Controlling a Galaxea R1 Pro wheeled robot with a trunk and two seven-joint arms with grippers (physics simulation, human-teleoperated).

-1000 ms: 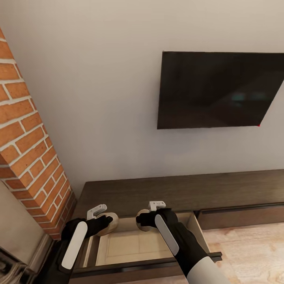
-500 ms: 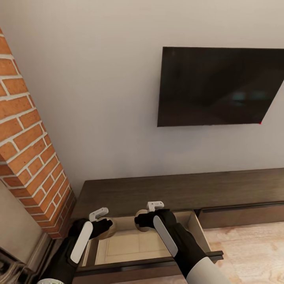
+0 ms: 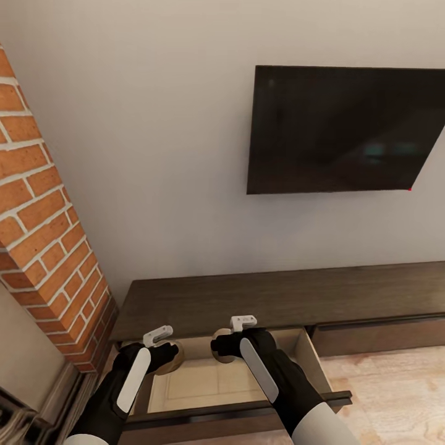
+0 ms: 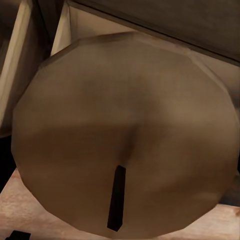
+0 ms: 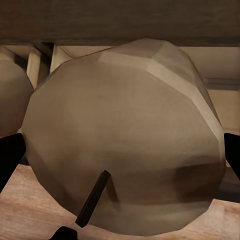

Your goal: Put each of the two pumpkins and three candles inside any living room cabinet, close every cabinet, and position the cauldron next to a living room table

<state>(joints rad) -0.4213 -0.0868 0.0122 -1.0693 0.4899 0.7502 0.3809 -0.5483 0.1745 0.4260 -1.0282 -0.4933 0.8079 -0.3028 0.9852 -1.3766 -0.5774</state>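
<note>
The low dark-brown cabinet [image 3: 278,296] runs along the wall, and its left drawer [image 3: 204,378] is pulled out with a pale floor inside. Each gripper holds one candle over the back of that drawer. My left gripper [image 3: 169,355] is shut on a beige candle [image 3: 174,361] at the drawer's back left. In the left wrist view this candle [image 4: 125,130] is seen end-on, wick toward the camera. My right gripper [image 3: 221,345] is shut on a second candle [image 3: 217,341], which looms large in the right wrist view [image 5: 125,135] between the black fingertips [image 5: 10,157]; the left candle [image 5: 11,100] shows beside it.
A brick fireplace column [image 3: 43,247] stands close on the left. A black TV [image 3: 346,130] hangs on the wall above the cabinet. The cabinet's right front [image 3: 377,337] is shut. Light wood floor [image 3: 395,395] lies to the right of the open drawer front [image 3: 247,411].
The head view has tipped slightly, so the TV sits higher in frame. My left arm has shifted a little right and inward with its candle. The right gripper has barely moved.
</note>
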